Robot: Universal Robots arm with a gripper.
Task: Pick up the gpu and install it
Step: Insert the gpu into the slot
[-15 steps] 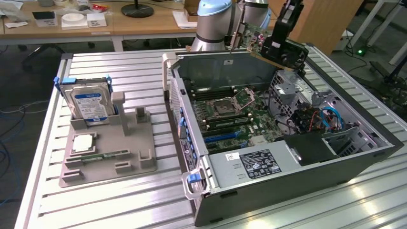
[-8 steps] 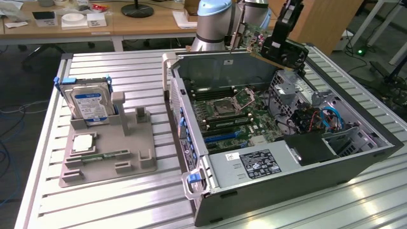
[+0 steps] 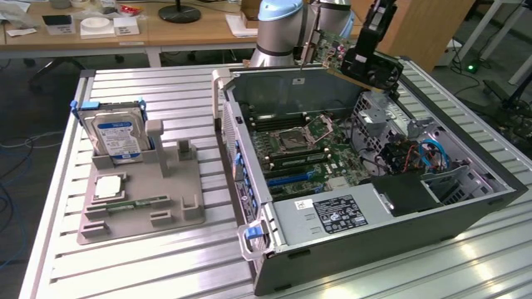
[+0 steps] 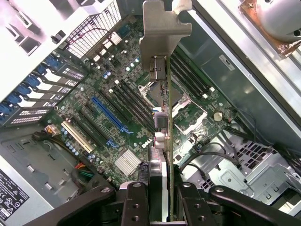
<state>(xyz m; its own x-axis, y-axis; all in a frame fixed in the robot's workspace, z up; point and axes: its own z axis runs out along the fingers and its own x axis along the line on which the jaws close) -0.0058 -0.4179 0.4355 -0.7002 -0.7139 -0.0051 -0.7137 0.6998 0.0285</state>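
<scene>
The gpu (image 3: pixel 337 48) is held in the air above the open computer case (image 3: pixel 399 233), near the wall that is farthest away in the exterior view. It hangs over the motherboard (image 4: pixel 117 94) and does not touch it. The gripper (image 4: pixel 160 195) is clamped on the card, with one finger on each face. In the wrist view the card is seen edge-on, with its metal bracket (image 4: pixel 164 28) at the leading end. The blue expansion slot (image 4: pixel 109 114) lies to one side of the card edge and apart from it, so the card is judged to be not yet aligned.

For this step to be done well, the card edge should be brought parallel to the slot and directly over it. The card should be kept upright, because a tilted card can be jammed and its contacts scraped. The blue cables (image 3: pixel 432 156) should be avoided.
</scene>
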